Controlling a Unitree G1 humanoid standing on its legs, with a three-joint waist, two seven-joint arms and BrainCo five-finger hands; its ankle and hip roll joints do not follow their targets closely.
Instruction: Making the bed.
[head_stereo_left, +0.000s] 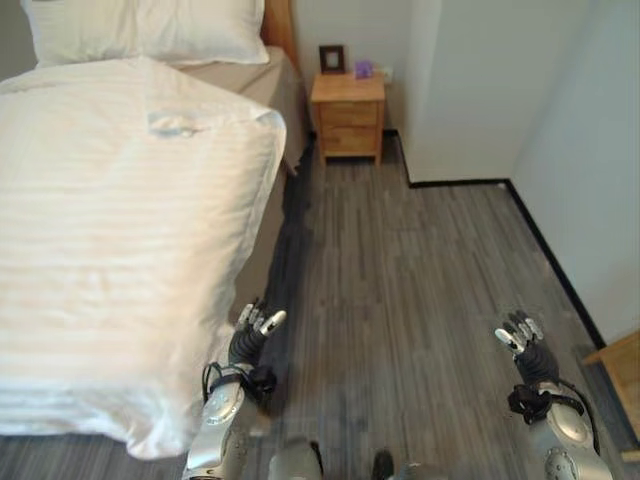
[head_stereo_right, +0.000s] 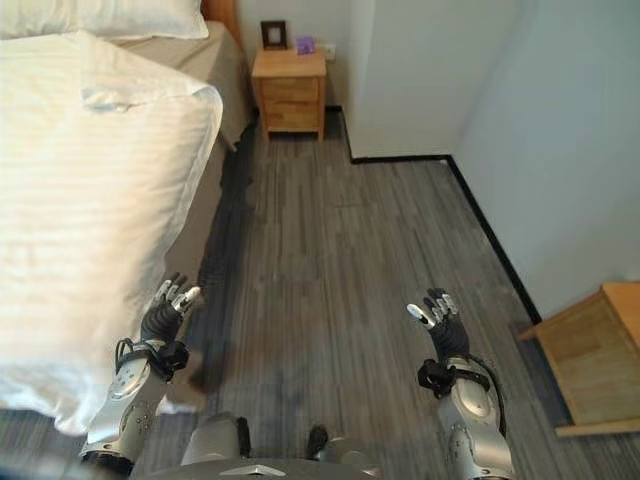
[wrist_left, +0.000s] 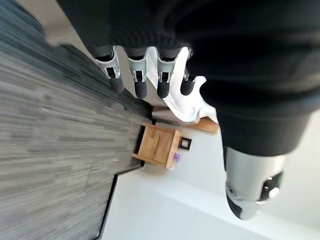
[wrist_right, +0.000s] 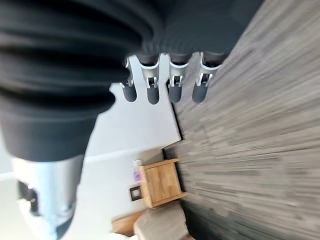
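A white striped duvet (head_stereo_left: 120, 250) covers the bed on the left, its near corner hanging over the side toward the floor. White pillows (head_stereo_left: 150, 28) lie at the head, with beige sheet (head_stereo_left: 255, 80) bare beside them. My left hand (head_stereo_left: 250, 335) hovers just off the duvet's hanging edge, fingers (wrist_left: 140, 80) straight, holding nothing. My right hand (head_stereo_left: 525, 340) is raised over the floor to the right, fingers (wrist_right: 152, 90) straight and empty.
A wooden nightstand (head_stereo_left: 348, 115) with a small picture frame (head_stereo_left: 332, 58) and a purple item (head_stereo_left: 363, 69) stands by the bed's head. A white wall corner (head_stereo_left: 440, 100) juts out beyond it. Another wooden piece of furniture (head_stereo_right: 590, 360) stands at the right. Grey plank floor (head_stereo_left: 400, 280) lies between.
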